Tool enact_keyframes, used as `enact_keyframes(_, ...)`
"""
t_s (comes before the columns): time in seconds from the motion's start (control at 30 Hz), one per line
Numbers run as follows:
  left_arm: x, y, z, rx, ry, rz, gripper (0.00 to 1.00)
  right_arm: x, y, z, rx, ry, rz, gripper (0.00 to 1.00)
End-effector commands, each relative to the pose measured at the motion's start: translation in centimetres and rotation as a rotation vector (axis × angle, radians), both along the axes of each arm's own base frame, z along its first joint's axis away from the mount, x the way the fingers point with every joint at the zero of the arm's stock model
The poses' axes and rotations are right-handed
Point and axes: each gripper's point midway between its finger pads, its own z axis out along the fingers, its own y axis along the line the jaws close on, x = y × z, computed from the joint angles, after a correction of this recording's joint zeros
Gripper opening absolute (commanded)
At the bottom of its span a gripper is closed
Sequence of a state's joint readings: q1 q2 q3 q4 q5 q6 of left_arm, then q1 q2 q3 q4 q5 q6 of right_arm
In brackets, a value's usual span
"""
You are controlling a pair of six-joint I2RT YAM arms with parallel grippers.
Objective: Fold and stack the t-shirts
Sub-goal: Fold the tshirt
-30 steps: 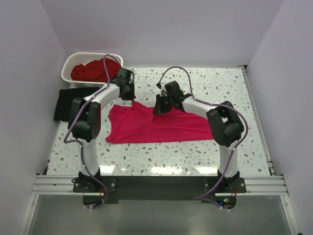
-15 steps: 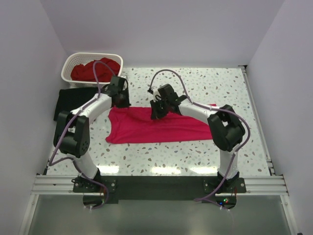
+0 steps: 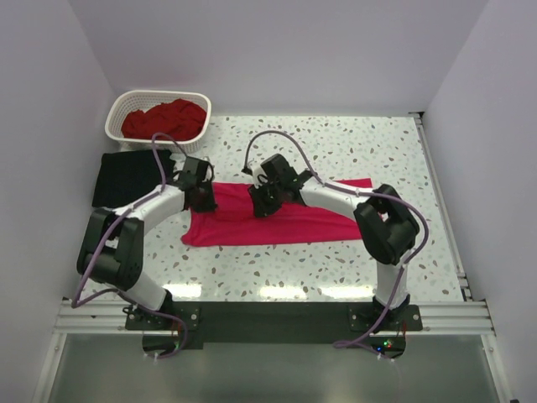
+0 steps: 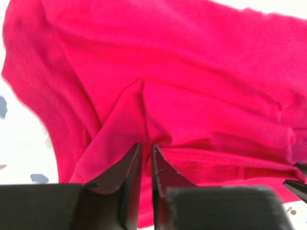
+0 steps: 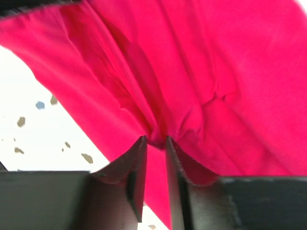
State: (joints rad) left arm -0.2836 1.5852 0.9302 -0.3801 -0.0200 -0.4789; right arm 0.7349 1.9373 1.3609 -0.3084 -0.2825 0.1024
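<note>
I see a robotics lab cell, not a home: bare white walls [image 3: 277,50] box in a speckled tabletop [image 3: 377,143], with an aluminium extrusion rail [image 3: 457,315] bolted along its near edge.

Twin white arms with black joints
Left arm [image 3: 159,203] and right arm [image 3: 334,196]: white links, bulky black joint housings, looping lilac cables [image 3: 270,133], black tapered claw fingers [image 4: 123,171].

High rear overview of the table [image 3: 403,155]; two wrist close-ups on one pinkish-red t-shirt [image 3: 277,225]
</note>
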Motion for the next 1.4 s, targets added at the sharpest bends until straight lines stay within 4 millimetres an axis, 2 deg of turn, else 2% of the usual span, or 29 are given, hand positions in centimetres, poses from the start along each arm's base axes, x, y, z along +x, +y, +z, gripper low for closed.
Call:
enact_keyframes(0.0,0.5,0.3,2.4,-0.025,-0.103,0.036,0.20,-1.4,-0.6,2.1,0.018,-0.013,0.046,0.28)
enact_keyframes(0.03,0.4,0.5,3.6,-0.030,-0.139,0.041,0.23,-1.8,-0.9,2.7,0.023,-0.017,0.049,0.31)
enact_keyframes(0.07,-0.3,0.8,3.5,-0.024,-0.138,0.046,0.30,-2.5,-1.3,2.5,0.015,0.001,0.051,0.34)
enact_keyframes(0.1,-0.6,0.9,3.9,-0.025,-0.147,0.050,0.32,-2.6,-1.4,3.1,0.022,-0.002,0.052,0.35)
enact_keyframes(0.13,-0.7,1.0,5.1,-0.038,-0.183,0.050,0.36,-3.0,-1.8,3.6,0.025,-0.003,0.055,0.36)
enact_keyframes(0.2,-1.5,1.0,5.4,-0.052,-0.187,0.057,0.48,-3.3,-2.4,3.7,0.012,0.008,0.033,0.37)
enact_keyframes(0.23,-1.7,1.1,6.1,-0.062,-0.209,0.062,0.50,-3.4,-2.8,3.6,0.003,0.013,0.020,0.37)
enact_keyframes(0.27,-2.1,1.1,6.0,-0.068,-0.205,0.065,0.55,-3.2,-2.9,4.3,0.016,0.000,0.009,0.38)
enact_keyframes(0.33,-2.4,1.0,6.4,-0.089,-0.217,0.078,0.56,-2.7,-3.2,4.6,0.046,0.005,-0.031,0.38)
enact_keyframes(0.43,-1.6,0.7,6.4,-0.107,-0.240,0.083,0.56,-1.1,-2.2,6.0,0.107,0.005,-0.085,0.37)
enact_keyframes(0.47,-0.8,0.2,7.2,-0.125,-0.261,0.080,0.53,-0.4,-1.7,6.6,0.135,-0.003,-0.097,0.36)
enact_keyframes(0.5,-0.4,0.0,7.3,-0.129,-0.260,0.077,0.51,-0.1,-1.1,6.4,0.150,0.023,-0.127,0.34)
enact_keyframes(0.53,0.1,-0.2,6.6,-0.127,-0.238,0.076,0.48,1.0,-0.4,7.3,0.180,0.002,-0.152,0.33)
enact_keyframes(0.6,1.4,-1.0,7.3,-0.149,-0.253,0.067,0.41,1.9,0.5,6.7,0.197,0.023,-0.197,0.30)
enact_keyframes(0.63,1.9,-1.7,6.9,-0.165,-0.234,0.050,0.38,2.7,1.0,7.1,0.221,0.010,-0.215,0.28)
enact_keyframes(0.73,2.5,-2.9,5.6,-0.181,-0.195,0.027,0.31,3.8,2.1,6.1,0.249,0.030,-0.246,0.25)
enact_keyframes(0.87,1.4,-3.4,3.0,-0.183,-0.129,0.017,0.29,3.0,3.1,3.9,0.257,0.095,-0.211,0.22)
enact_keyframes(0.9,1.0,-3.3,2.6,-0.184,-0.118,0.023,0.29,2.3,2.9,2.9,0.246,0.112,-0.200,0.21)
enact_keyframes(0.97,-0.2,-2.9,1.5,-0.178,-0.091,0.032,0.28,1.6,2.9,2.4,0.252,0.122,-0.177,0.18)
enact_keyframes(1.0,-0.5,-2.9,1.2,-0.184,-0.086,0.037,0.28,0.6,2.6,1.6,0.242,0.143,-0.152,0.18)
enact_keyframes(1.03,-1.6,-2.6,0.4,-0.184,-0.066,0.039,0.28,0.1,2.5,1.4,0.245,0.147,-0.133,0.18)
enact_keyframes(1.1,-2.4,-2.2,0.2,-0.183,-0.068,0.059,0.28,-1.2,1.8,0.7,0.229,0.159,-0.097,0.18)
enact_keyframes(1.13,-3.4,-1.8,-0.7,-0.173,-0.047,0.066,0.28,-1.6,1.4,0.5,0.215,0.158,-0.089,0.18)
enact_keyframes(1.3,-4.5,-0.7,-0.7,-0.139,-0.046,0.106,0.29,-2.4,-0.7,-0.2,0.148,0.120,-0.087,0.18)
enact_keyframes(1.37,-4.5,-0.6,0.3,-0.143,-0.061,0.113,0.34,-2.2,-1.3,-0.1,0.124,0.105,-0.106,0.18)
